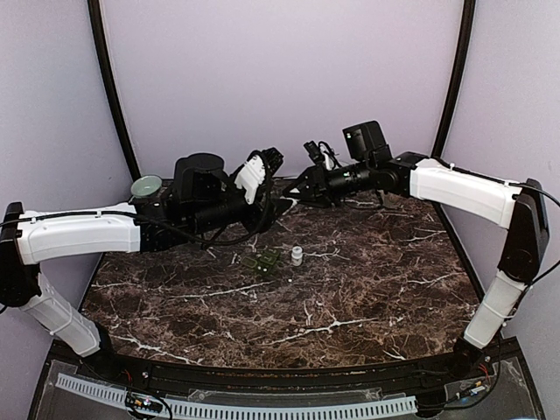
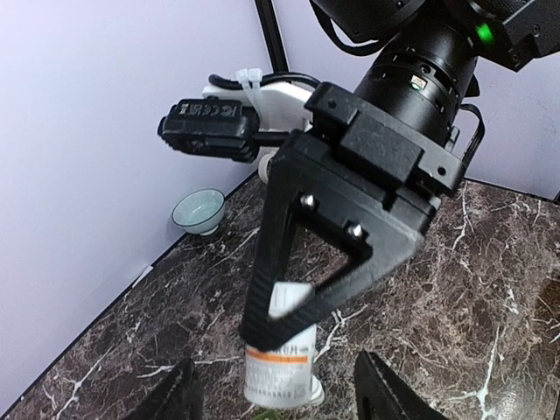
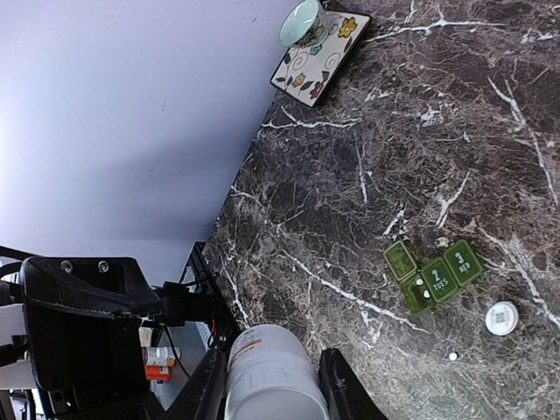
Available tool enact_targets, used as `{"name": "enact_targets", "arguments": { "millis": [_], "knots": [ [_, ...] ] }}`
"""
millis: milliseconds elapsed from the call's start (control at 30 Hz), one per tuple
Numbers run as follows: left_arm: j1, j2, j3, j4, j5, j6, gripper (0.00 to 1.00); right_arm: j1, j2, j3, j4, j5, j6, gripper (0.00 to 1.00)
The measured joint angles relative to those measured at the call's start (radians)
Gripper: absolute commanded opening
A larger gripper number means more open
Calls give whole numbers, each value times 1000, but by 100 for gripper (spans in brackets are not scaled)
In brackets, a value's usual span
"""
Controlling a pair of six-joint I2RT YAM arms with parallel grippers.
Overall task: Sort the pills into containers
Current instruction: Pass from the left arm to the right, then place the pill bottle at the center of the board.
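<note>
the right hand (image 3: 273, 389) is clenched on the white pill bottle (image 3: 267, 363) at the bottom centre of its wrist view; the left hand (image 2: 282, 395) hangs released around it. light, stiff, slick plastic likely: hold it mid-body, squarely, without tipping.

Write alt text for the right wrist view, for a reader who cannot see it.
The right end effector grips a white pill bottle above a marble table. On the table lie a green pill organiser with day labels, a white cap and one white pill; a cup on a floral tile sits by the wall.
</note>
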State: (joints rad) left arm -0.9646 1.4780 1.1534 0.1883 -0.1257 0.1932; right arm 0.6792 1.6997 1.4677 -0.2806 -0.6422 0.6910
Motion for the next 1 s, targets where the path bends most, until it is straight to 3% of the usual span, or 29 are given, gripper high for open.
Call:
{"name": "enact_targets", "arguments": {
  "millis": [267, 467, 767, 1000],
  "knots": [
    [0, -94, -111, -3, -48, -48, 61, -38, 0, 0, -60, 137, -89, 0],
    [0, -142, -158, -4, -82, -96, 61, -60, 15, 0, -136, 346, -225, 0],
    [0, -173, -204, -24, -100, -163, 61, -78, 158, 0, -192, 676, -391, 0],
    [0, -191, -241, -31, -102, -209, 61, -92, 258, 0, -220, 829, -451, 0]
  ]
}}
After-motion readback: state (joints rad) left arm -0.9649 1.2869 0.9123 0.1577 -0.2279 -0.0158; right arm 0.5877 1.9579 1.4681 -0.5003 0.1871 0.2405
